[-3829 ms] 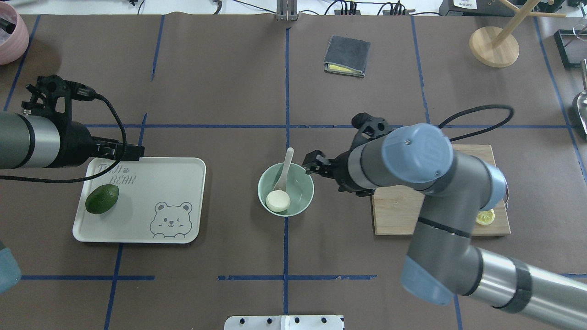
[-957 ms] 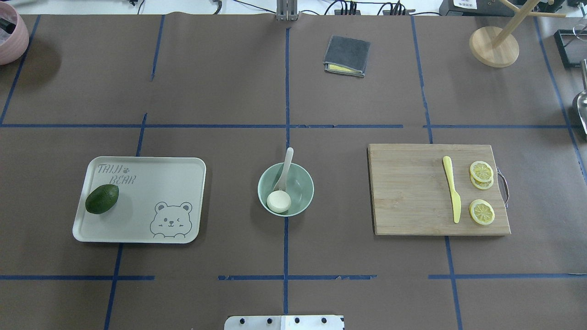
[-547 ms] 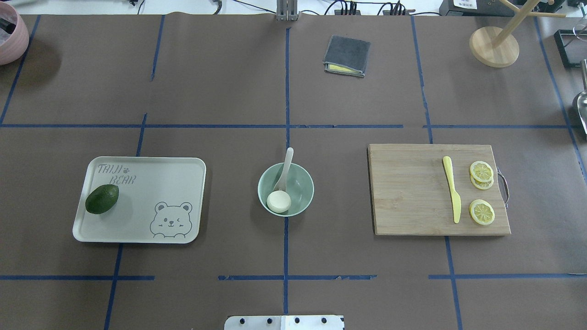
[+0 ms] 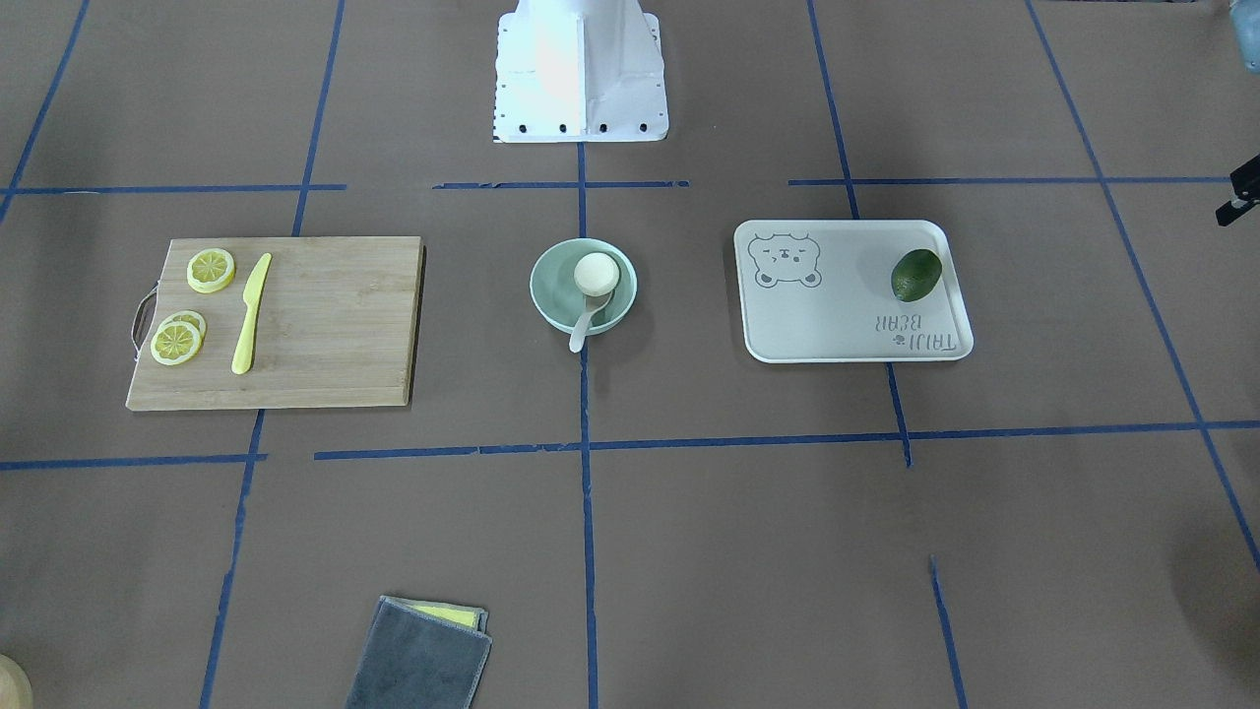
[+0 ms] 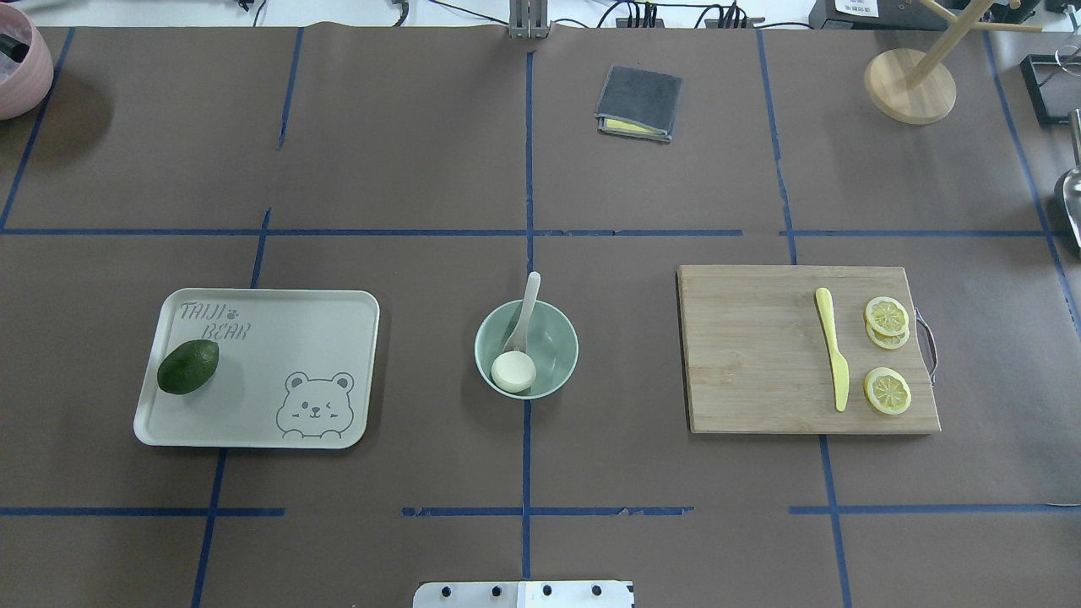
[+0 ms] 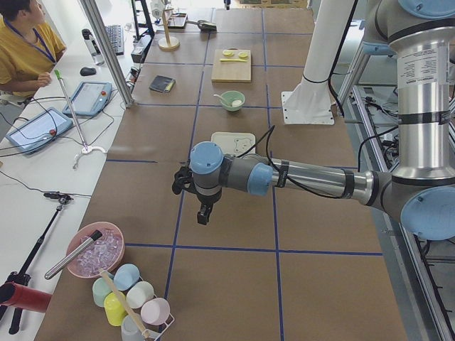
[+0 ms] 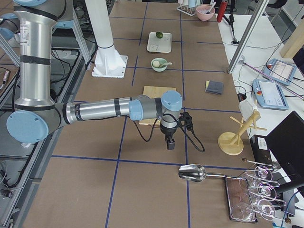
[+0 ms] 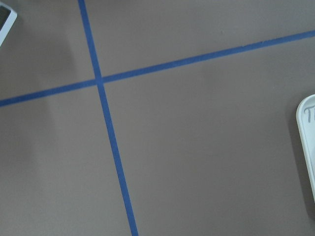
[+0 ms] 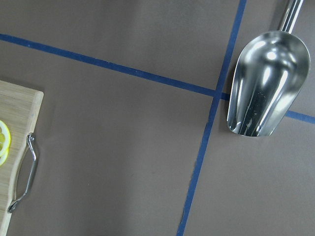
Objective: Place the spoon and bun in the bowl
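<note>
The pale mint-green bowl (image 5: 555, 346) stands at the table's middle and also shows in the front-facing view (image 4: 551, 295). The white bun (image 5: 513, 371) lies inside it, flat underside up (image 4: 597, 273). The off-white spoon (image 5: 529, 306) rests with its scoop in the bowl and its handle over the far rim (image 4: 580, 332). Both arms are drawn back to the table's ends, far from the bowl. My left gripper (image 6: 202, 213) shows in the left side view and at the front view's right edge, and my right gripper (image 7: 169, 142) only in the right side view. I cannot tell whether either is open or shut.
A white bear tray (image 5: 321, 338) with an avocado (image 5: 187, 366) lies left of the bowl. A wooden board (image 5: 752, 355) with a yellow knife (image 5: 833, 350) and lemon slices (image 5: 887, 391) lies right. A grey cloth (image 5: 639, 103), a wooden stand (image 5: 909, 84) and a metal scoop (image 9: 266, 83) lie further out.
Since 3.8 s ago both arms have pulled back out of the overhead view, away from the bowl and tray. Over the last second nothing on the table has moved.
</note>
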